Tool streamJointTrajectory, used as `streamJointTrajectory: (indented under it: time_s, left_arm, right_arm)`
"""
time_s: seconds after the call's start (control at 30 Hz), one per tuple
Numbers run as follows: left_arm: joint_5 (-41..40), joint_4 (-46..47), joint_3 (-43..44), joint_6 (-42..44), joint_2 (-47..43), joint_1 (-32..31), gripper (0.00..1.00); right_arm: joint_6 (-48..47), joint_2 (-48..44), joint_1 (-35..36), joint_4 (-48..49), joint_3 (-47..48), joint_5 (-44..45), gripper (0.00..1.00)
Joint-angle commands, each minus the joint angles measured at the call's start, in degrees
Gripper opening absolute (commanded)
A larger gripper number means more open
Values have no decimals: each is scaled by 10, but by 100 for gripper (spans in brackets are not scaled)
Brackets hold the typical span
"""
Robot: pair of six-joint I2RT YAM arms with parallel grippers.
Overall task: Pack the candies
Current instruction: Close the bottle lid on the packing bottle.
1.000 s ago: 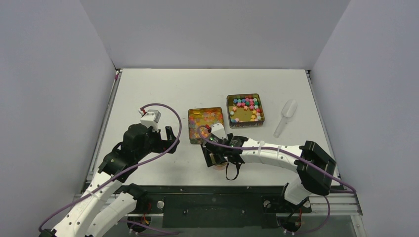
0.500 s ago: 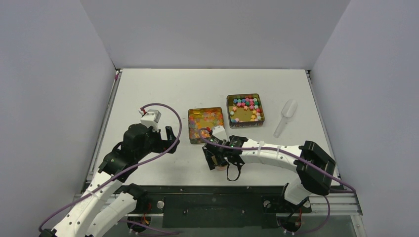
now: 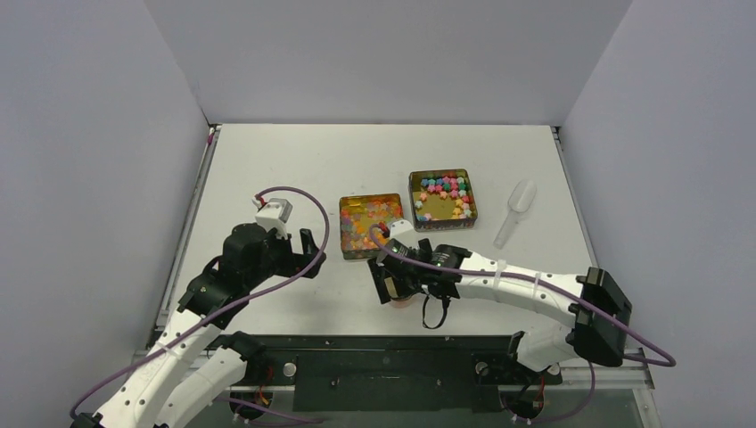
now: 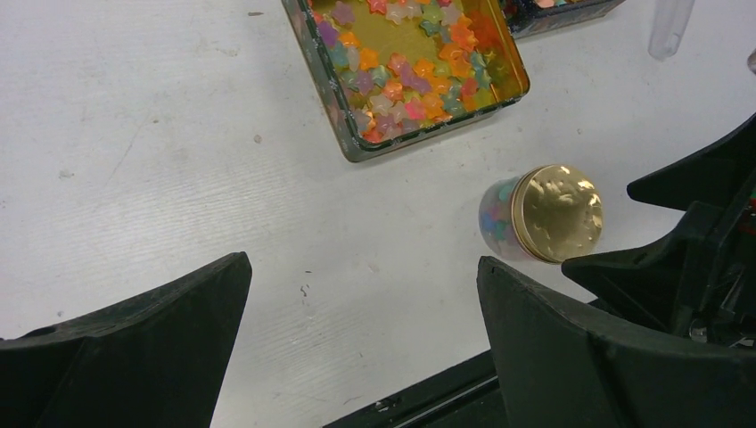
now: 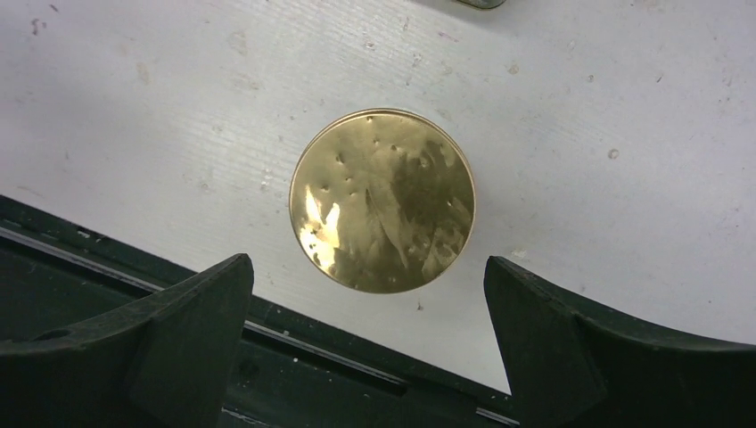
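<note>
Glossy translucent candies (image 4: 406, 76) lie in a gold tin (image 3: 346, 234) at mid table. Opaque coloured candies (image 3: 446, 189) lie in a second tin (image 3: 414, 198) to its right. A small clear jar (image 4: 496, 218) with candies inside stands near the front edge, capped by a round gold lid (image 5: 383, 201) that also shows in the left wrist view (image 4: 557, 212). My right gripper (image 5: 367, 261) is open and empty, directly above the lid, one finger on each side; it also shows in the top view (image 3: 392, 287). My left gripper (image 3: 308, 254) is open and empty, left of the jar, above bare table (image 4: 267, 205).
A clear plastic scoop (image 3: 515, 212) lies right of the tins. The black front rail (image 5: 107, 267) runs just below the jar. Grey walls close in the table on three sides.
My right arm's elbow has swung out to the right and the wrist has turned a little, with the gripper staying over the jar. The left arm has not moved.
</note>
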Motion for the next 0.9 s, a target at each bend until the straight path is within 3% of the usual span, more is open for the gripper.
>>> streamJointTrajectory:
  time_s: [0.0,0.27,0.47,0.7,0.87]
  left_arm:
    - [40,30,-2,9,-7,-1,96]
    - [10,22,4,15,-5,-58,96]
    - [-54,42,-1,-33,-1,-156,96]
    - [-196,125,-55,-88,7,-326,96]
    - [-317,227,-95,-78,49,-467,96]
  right_arm:
    - [-1,-55,7,-1,16,11,97]
    - [-13,-121,1,4,-9,39,97]
    - [-26,-170,-28,23,-28,36,97]
    - [-50,-223,-87,43,-61,14,96]
    - [-63,-252,-115,56,-84,7,95]
